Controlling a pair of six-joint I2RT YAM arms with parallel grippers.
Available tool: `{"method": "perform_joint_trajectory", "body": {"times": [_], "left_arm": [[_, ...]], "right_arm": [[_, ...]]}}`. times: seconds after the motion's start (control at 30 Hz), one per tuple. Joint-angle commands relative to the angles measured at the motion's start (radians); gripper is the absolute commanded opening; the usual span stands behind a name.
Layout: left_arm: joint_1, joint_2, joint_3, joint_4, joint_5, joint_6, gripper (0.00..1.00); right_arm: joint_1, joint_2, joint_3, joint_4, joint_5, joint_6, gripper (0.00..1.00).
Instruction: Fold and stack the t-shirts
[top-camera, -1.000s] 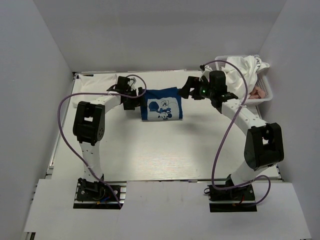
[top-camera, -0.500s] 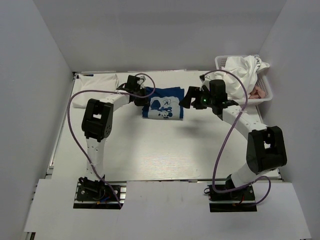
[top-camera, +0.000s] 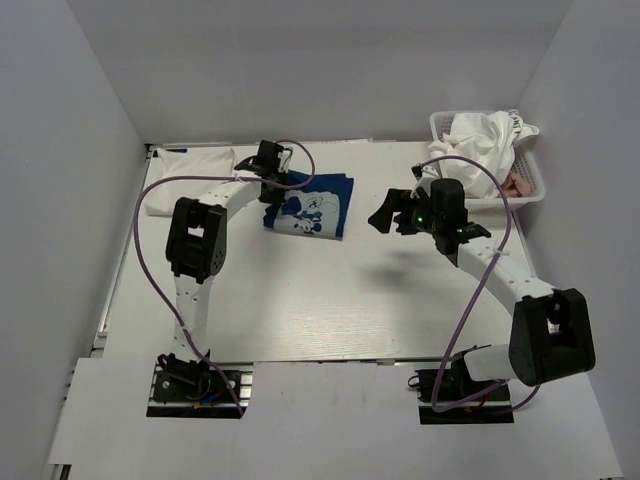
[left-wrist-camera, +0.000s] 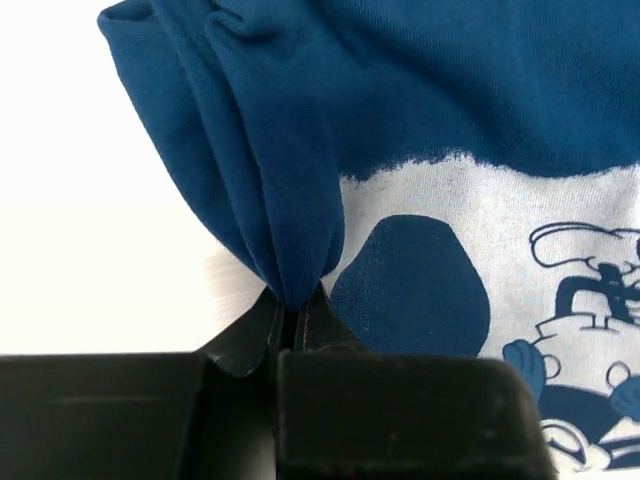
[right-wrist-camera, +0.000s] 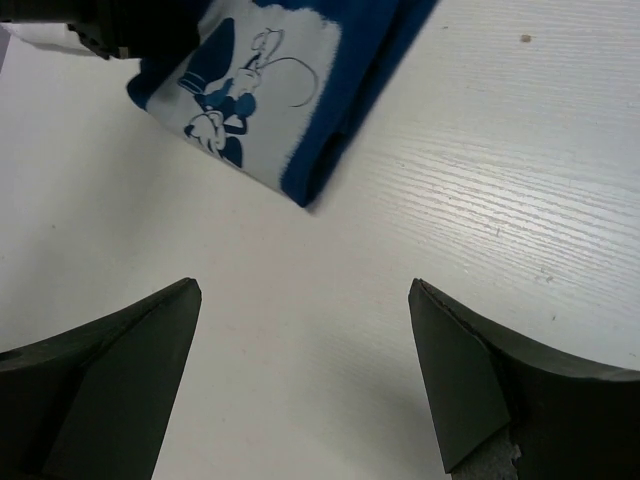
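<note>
A folded navy t-shirt (top-camera: 310, 207) with a white cartoon print lies tilted at the back middle of the table. My left gripper (top-camera: 273, 180) is shut on its bunched left edge. In the left wrist view the blue folds (left-wrist-camera: 290, 190) run down into the closed jaws of that gripper (left-wrist-camera: 295, 302). My right gripper (top-camera: 386, 214) hovers open to the right of the shirt and apart from it. In the right wrist view it (right-wrist-camera: 305, 290) has only bare table between its fingers, and the navy shirt (right-wrist-camera: 265, 95) lies beyond. A crumpled white t-shirt (top-camera: 487, 138) and a pink one (top-camera: 516, 186) sit in the basket.
The white mesh basket (top-camera: 441, 122) stands at the back right corner. A flat white folded cloth (top-camera: 195, 160) lies at the back left, close to the left arm. White walls close in the table on three sides.
My left gripper has shut on the navy shirt's left edge and the shirt has shifted left and turned. My right gripper has drawn back to the right, away from the shirt.
</note>
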Motion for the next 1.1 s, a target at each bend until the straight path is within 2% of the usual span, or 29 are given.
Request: {"method": "perform_joint_trajectory", "body": {"times": [0.0,0.17,0.23,0.5,0.77,0.9,1.07], "left_arm": [[0.021,-0.139,-0.003,-0.04,-0.182,0.197,0.0],[0.03,-0.173,-0.003,0.038,-0.392,0.305,0.0],[0.039,-0.184,0.009,0.038,-0.424,0.361,0.0],[0.072,-0.184,0.113,-0.017,-0.473,0.405,0.0],[0.144,-0.216,0.178,-0.019,-0.495,0.465,0.0],[0.164,-0.225,0.222,-0.038,-0.52,0.436,0.0],[0.164,-0.26,0.281,-0.091,-0.484,0.418,0.0]], "right_arm": [[-0.003,-0.033,-0.035,0.065,0.033,-0.025,0.9],[-0.003,-0.036,-0.078,0.085,0.055,-0.006,0.9],[-0.005,-0.027,-0.089,0.097,0.048,-0.003,0.9],[-0.003,0.059,-0.098,0.1,0.003,0.041,0.9],[-0.002,0.026,-0.133,0.084,0.019,0.057,0.9],[-0.006,0.002,-0.155,0.078,0.064,0.063,0.9],[-0.006,-0.005,-0.164,0.068,0.073,0.081,0.9]]}}
